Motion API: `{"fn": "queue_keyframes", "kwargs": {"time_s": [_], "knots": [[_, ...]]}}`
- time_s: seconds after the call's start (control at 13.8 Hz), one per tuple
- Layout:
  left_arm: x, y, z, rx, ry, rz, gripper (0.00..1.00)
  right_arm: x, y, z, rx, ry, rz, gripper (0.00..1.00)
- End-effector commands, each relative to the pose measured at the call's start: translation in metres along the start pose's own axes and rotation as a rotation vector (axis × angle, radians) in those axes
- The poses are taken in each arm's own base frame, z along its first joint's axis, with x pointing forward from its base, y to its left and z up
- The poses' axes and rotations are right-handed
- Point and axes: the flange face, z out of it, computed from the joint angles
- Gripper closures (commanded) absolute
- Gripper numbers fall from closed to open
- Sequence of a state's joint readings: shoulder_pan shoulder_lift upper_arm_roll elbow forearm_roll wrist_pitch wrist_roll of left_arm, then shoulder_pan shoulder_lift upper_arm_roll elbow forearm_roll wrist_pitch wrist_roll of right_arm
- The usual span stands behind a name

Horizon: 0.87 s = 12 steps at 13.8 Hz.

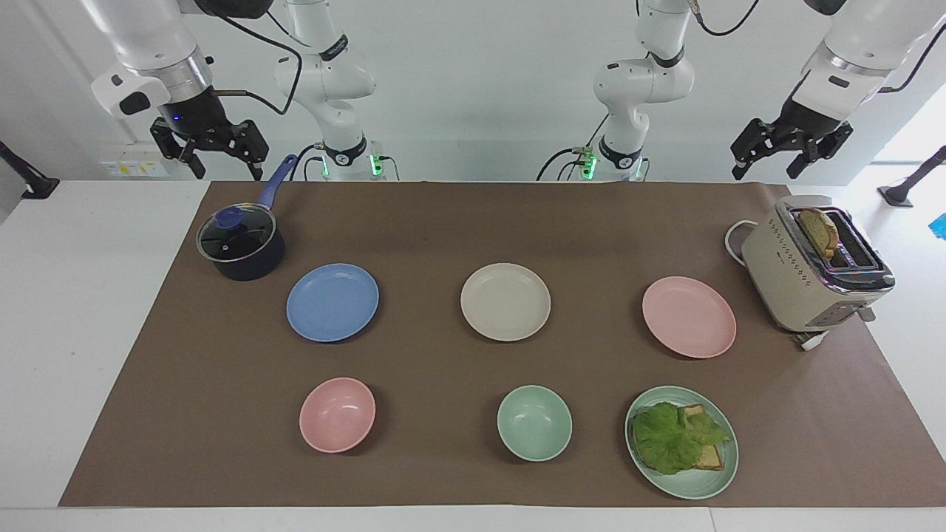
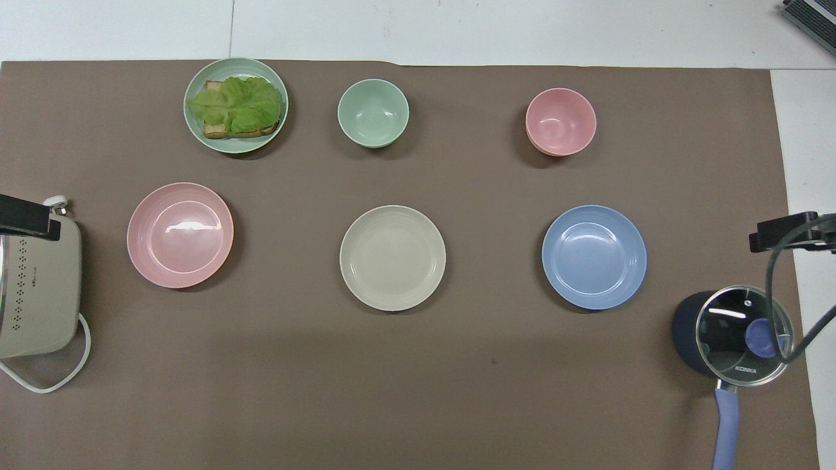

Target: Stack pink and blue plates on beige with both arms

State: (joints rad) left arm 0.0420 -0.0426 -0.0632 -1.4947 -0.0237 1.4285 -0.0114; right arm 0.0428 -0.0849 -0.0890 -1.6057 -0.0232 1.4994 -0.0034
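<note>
Three equal plates lie in a row across the brown mat. The beige plate (image 1: 505,301) (image 2: 392,257) is in the middle. The blue plate (image 1: 332,302) (image 2: 594,256) lies toward the right arm's end, the pink plate (image 1: 689,317) (image 2: 179,235) toward the left arm's end. All three are bare and apart from each other. My right gripper (image 1: 225,166) hangs open in the air above the saucepan's end of the table. Above the toaster's end of the table my left gripper (image 1: 768,166) also hangs open. Neither holds anything.
A dark saucepan with a glass lid (image 1: 240,244) stands near the blue plate. A beige toaster (image 1: 813,273) with bread stands beside the pink plate. Farther from the robots are a pink bowl (image 1: 337,414), a green bowl (image 1: 533,423) and a green plate (image 1: 709,484) with lettuce and toast.
</note>
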Motion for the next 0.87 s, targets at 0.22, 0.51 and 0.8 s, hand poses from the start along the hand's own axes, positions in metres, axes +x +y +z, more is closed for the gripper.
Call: {"fn": "queue_keyframes", "kwargs": {"time_s": [0.22, 0.51, 0.8], "knots": [[-0.006, -0.0017, -0.0004, 0.01, -0.015, -0.008, 0.0, -0.0108, 0.0044, 0.0014, -0.009, 0.004, -0.012, 0.0], [-0.0076, -0.0001, 0.0012, 0.011, -0.027, -0.01, 0.0, -0.0108, 0.0044, 0.0014, -0.009, 0.004, -0.012, 0.0], [-0.0111, 0.0018, 0.0037, 0.01, -0.025, -0.019, 0.0, -0.0108, 0.0044, 0.0014, -0.009, 0.004, -0.013, 0.0]]}}
